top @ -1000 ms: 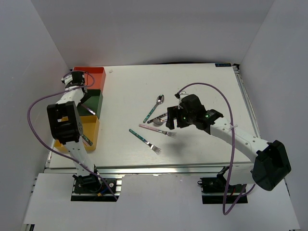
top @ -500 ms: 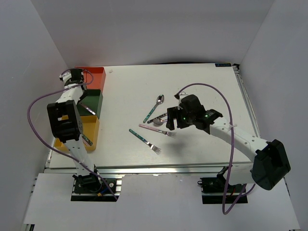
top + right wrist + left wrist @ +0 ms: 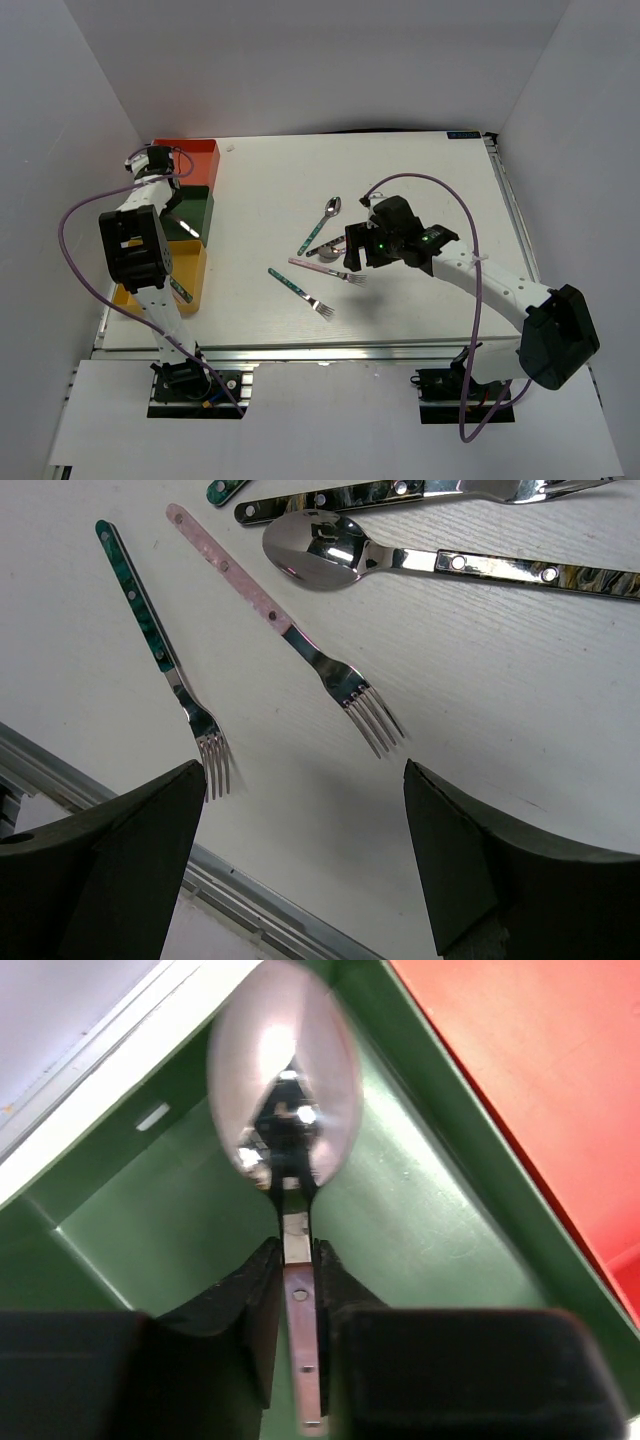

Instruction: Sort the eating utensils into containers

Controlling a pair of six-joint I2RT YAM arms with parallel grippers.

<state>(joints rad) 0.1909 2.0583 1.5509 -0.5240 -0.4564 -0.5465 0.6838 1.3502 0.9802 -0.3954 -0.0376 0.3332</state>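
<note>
While a handful of utensils [image 3: 325, 248] lie loose on the counter [image 3: 430, 180], the job looks partway done: the yellow bin [image 3: 192, 270] shows at least one piece inside. Over the green bin [image 3: 420, 1210], the left claw [image 3: 293, 1265] pinches a spoon [image 3: 283, 1080] by its neck, shiny bowl forward. The right claw [image 3: 305, 810] hangs spread wide above a pink fork [image 3: 290, 635] and a teal fork [image 3: 160, 660].

No legible writing.
The blue label [image 3: 462, 133] on the table's [image 3: 420, 170] far right edge is too small to read.
</note>
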